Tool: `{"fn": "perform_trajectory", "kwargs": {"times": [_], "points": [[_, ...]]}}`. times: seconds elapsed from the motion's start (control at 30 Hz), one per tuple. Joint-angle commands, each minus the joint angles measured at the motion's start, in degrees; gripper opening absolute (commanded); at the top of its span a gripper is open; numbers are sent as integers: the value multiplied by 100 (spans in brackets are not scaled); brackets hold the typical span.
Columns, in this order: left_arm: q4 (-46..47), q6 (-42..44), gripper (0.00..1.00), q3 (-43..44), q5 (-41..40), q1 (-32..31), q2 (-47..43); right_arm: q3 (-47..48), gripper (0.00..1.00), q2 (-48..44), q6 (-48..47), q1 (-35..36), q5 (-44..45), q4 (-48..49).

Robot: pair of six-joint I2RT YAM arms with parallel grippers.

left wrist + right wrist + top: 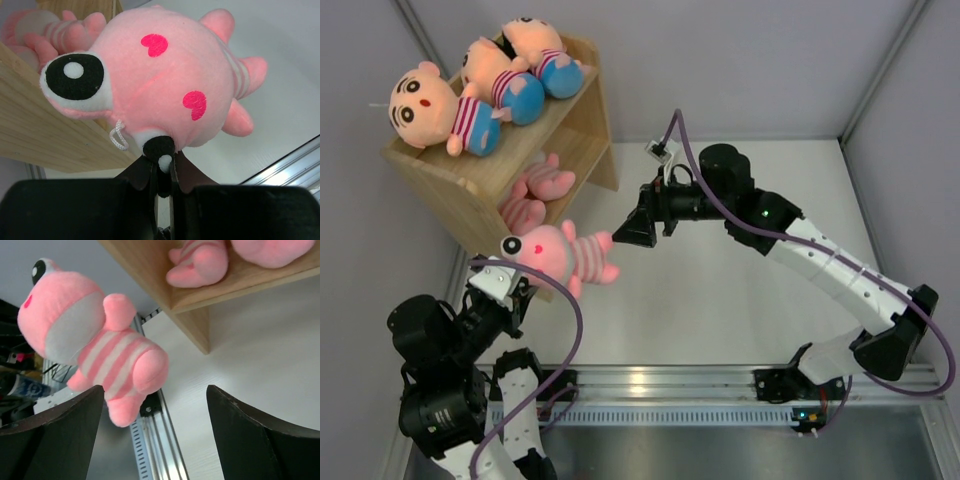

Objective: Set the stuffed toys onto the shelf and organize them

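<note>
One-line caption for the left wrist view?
A pink plush animal pinched by the head in the shut left gripper, beside the wooden shelf.

Dead ahead of the open right gripper (620,235), just off its fingertips: pink striped-belly plush animal (565,255), blocking. Beyond it, light wooden two-tier shelf (598,120), lower tier occupied by two more pink plush animals (535,195). Below and behind: bare white tabletop (720,300), free passage.
</note>
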Motion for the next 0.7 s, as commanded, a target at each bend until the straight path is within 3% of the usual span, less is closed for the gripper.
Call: {"fn": "perform_trajectory", "kwargs": {"times": [0.0, 0.33, 0.43, 0.47, 0.57, 0.63, 0.67], "points": [[383, -50, 0, 119, 90, 30, 117, -185, 83, 37, 392, 66, -907, 585], [383, -85, 0, 128, 107, 39, 100, 43, 72, 590, 727, 329, -898, 909], [374, -85, 0, 93, 116, 39, 91, 60, 60, 670, 876, 435, -942, 1112], [374, -85, 0, 93, 107, 39, 82, 52, 49, 713, 903, 470, -951, 1165], [383, -68, 0, 76, 107, 48, 73, -36, 33, 723, 1034, 541, -977, 1358], [374, -59, 0, 32, 98, 39, 47, -159, 29, 679, 1105, 541, -689, 1350], [374, -76, 0, -12, 37, 30, 29, -186, 21, 618, 1079, 541, -409, 1333]]}}
